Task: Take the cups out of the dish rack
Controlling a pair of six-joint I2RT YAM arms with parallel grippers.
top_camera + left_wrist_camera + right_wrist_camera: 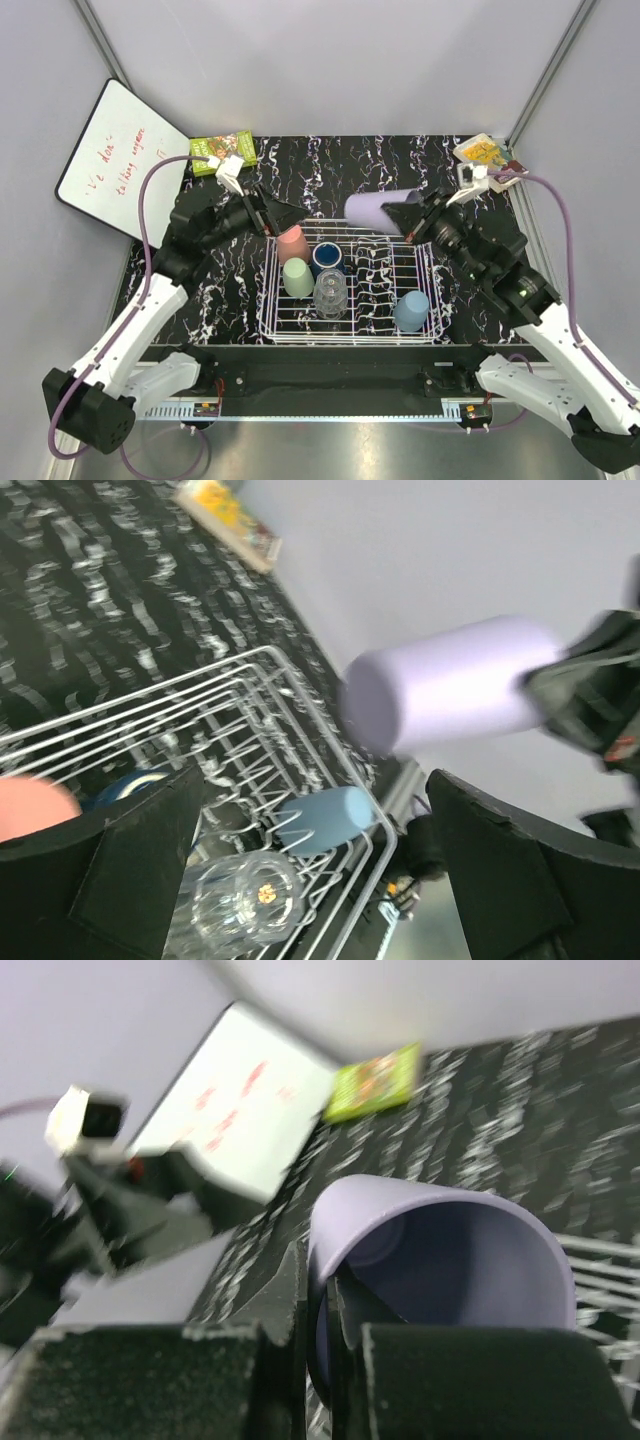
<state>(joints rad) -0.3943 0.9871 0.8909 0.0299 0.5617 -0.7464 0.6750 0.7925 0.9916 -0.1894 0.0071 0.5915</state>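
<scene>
The left gripper (288, 215) hangs with jaws apart above the salmon-pink cup (292, 243) in the white wire dish rack (350, 339). The smooth lavender cup (372, 210) lies horizontal over the rack's far edge, its closed base pointing left. The right wrist view shows the right gripper (398, 216) clamped on its rim, one finger inside.

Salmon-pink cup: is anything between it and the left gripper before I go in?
Nothing visible does. The open left gripper hangs well above the salmon-pink cup at the dish rack's far-left corner. The lavender cup, held by the right gripper, hangs off to the side over the far edge.
</scene>
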